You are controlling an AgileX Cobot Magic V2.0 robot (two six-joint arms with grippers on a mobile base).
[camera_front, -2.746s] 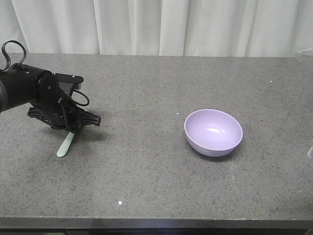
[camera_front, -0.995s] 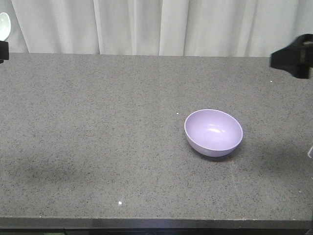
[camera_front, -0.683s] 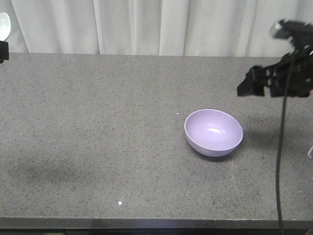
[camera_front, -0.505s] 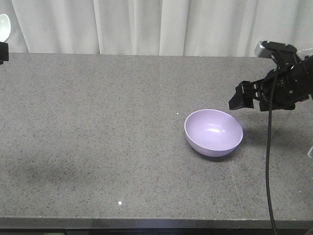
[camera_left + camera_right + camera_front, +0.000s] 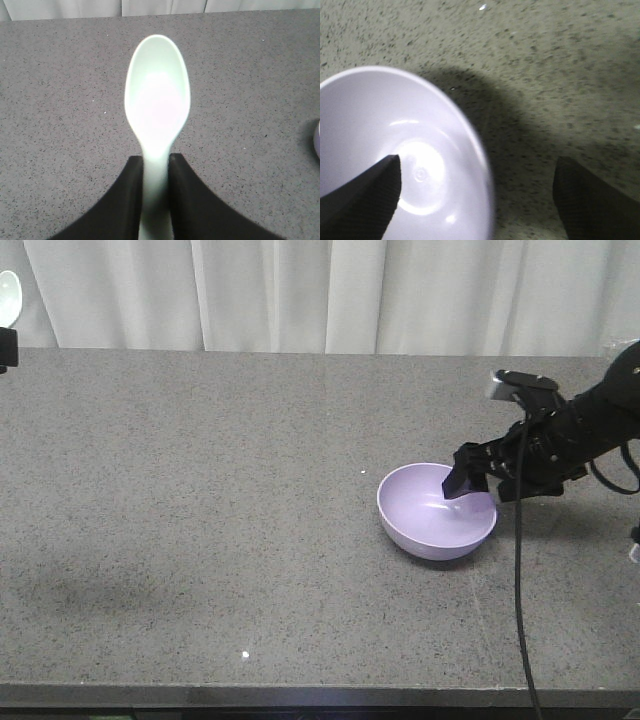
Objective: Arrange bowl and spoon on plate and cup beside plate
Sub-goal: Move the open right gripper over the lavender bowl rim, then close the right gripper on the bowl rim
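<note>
Left tool [image 5: 156, 167] clamped on handle of spoon [image 5: 157, 95], up above the desk [image 5: 230, 500] at far left edge (scoop end up). Right tool [image 5: 475, 195] spread apart, straddling rim of bowl [image 5: 430, 515]: one finger inside, other outside. Bowl upright on desk, right of centre.

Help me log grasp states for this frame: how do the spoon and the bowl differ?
The spoon is pale mint green; the bowl is lavender. The spoon is clamped by its handle in the left gripper, off the table; the bowl sits on the table. The spoon is gripped, while the open right gripper only straddles the bowl's rim. Both are plain and smooth.
</note>
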